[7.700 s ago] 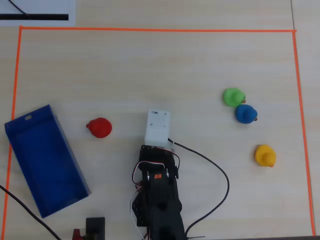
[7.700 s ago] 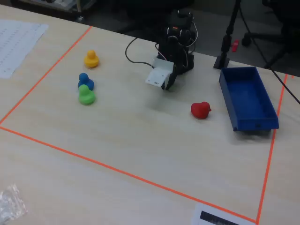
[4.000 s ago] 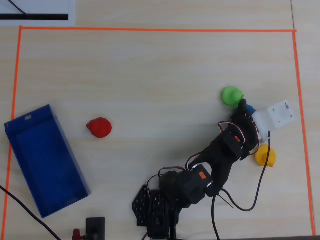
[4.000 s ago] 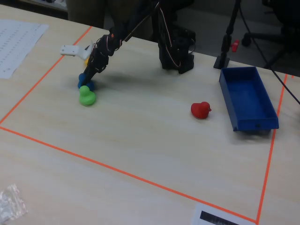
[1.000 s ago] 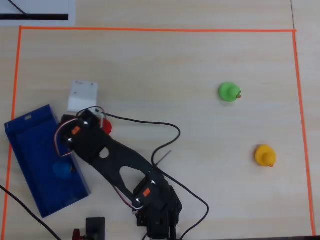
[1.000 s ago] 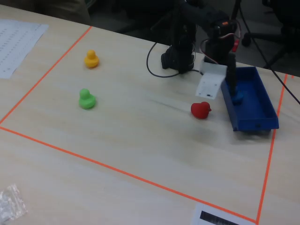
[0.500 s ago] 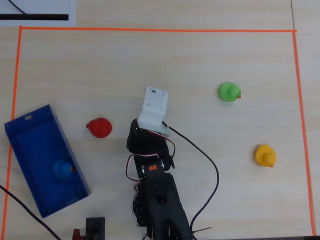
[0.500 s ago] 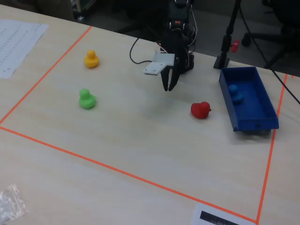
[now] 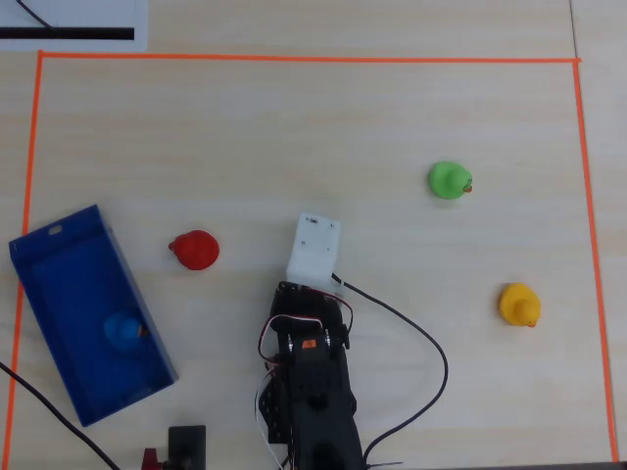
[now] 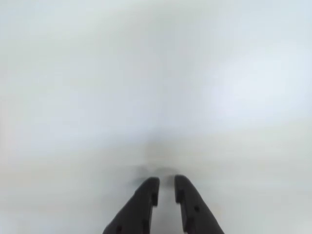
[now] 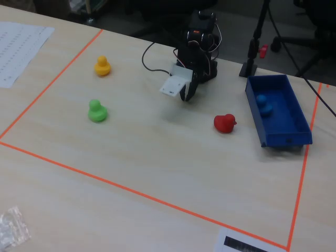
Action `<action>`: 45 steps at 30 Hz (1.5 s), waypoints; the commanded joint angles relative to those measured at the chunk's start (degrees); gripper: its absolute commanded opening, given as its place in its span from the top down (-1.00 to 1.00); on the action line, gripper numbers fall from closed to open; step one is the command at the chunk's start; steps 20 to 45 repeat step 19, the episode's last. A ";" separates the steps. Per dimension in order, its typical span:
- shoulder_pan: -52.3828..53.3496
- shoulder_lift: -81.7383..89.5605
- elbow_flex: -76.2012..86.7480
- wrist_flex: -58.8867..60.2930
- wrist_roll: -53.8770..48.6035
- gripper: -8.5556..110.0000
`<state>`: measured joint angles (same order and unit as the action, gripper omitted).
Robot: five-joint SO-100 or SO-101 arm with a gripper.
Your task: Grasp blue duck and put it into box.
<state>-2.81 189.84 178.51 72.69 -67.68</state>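
**Blue duck in box; gripper empty, jaws nearly together**

Landmark: the box [image 9: 59,284], dark-blue tray at the left of the orange-taped area in the overhead view.

- Blue duck [image 9: 124,330] lies inside the box, on its floor, toward the end nearer the arm base; also seen in the fixed view [image 11: 264,103].
- Red duck [image 9: 194,250] sits on the bare table just beside the box, outside its long wall, apart from it.
- Gripper [image 10: 165,187]: in the wrist view the two dark fingers stand with only a narrow slit between them, nothing held. The rest of that view is a pale blur.
- Arm [image 9: 309,382] stands well apart from the box, beyond the red duck.
- Green duck [image 9: 450,180] and yellow duck [image 9: 519,304] lie far from the box, past the arm, both on the table
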 commanded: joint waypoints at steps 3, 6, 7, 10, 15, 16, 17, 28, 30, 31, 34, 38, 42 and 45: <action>4.39 -0.09 -0.26 2.20 -1.05 0.85; 5.01 -0.09 -0.26 2.20 -1.05 0.85; 5.01 -0.09 -0.26 2.20 -1.05 0.85; 5.01 -0.09 -0.26 2.20 -1.05 0.85; 5.01 -0.09 -0.26 2.11 -1.05 0.85; 5.01 -0.09 -0.26 2.11 -1.05 0.85; 5.01 -0.09 -0.26 2.11 -1.05 0.85; 5.01 -0.09 -0.26 2.11 -1.05 0.85; 5.01 -0.09 -0.26 2.11 -1.05 0.85; 5.01 -0.09 -0.26 2.11 -1.05 0.85; 5.01 -0.09 -0.26 2.11 -1.05 0.85; 5.01 -0.09 -0.26 2.11 -1.05 0.85; 5.01 -0.09 -0.26 2.11 -1.05 0.85; 5.01 -0.09 -0.26 2.11 -1.05 0.85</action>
